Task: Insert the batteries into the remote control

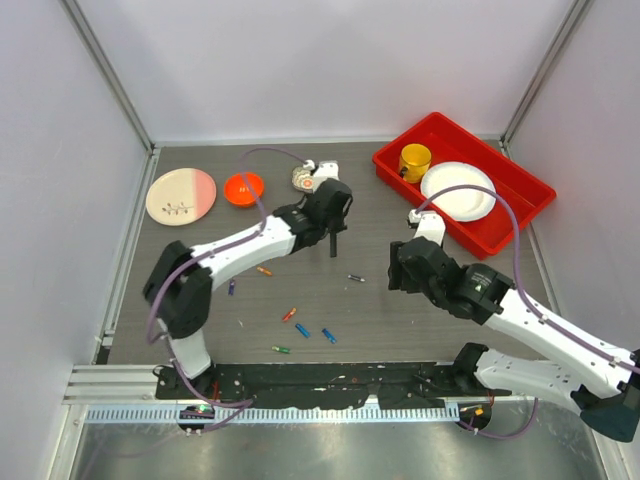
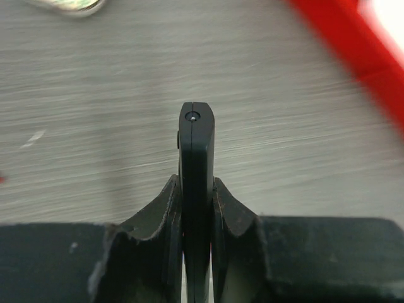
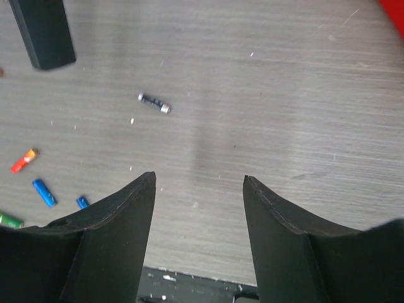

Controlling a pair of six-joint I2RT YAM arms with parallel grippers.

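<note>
My left gripper (image 1: 333,228) (image 2: 196,184) is shut on the remote control (image 1: 333,243) (image 2: 196,154), a slim black bar held upright above the table middle, its end pointing down. Its end also shows in the right wrist view, remote control (image 3: 43,31), top left. Several batteries lie loose on the table: orange (image 1: 264,270), orange-red (image 1: 289,314) (image 3: 24,160), blue (image 1: 302,330) (image 3: 44,192), blue (image 1: 328,335), green (image 1: 281,349) and a dark one (image 1: 356,277) (image 3: 154,103). My right gripper (image 1: 397,272) (image 3: 199,180) hovers open over bare table, right of the dark battery, with nothing between its fingers.
A red bin (image 1: 520,215) at the back right holds a yellow cup (image 1: 415,160) and a white plate (image 1: 458,190). An orange bowl (image 1: 244,187), a pink-and-cream plate (image 1: 181,196) and a small round object (image 1: 303,177) sit at the back left. A black rail (image 1: 330,380) borders the near edge.
</note>
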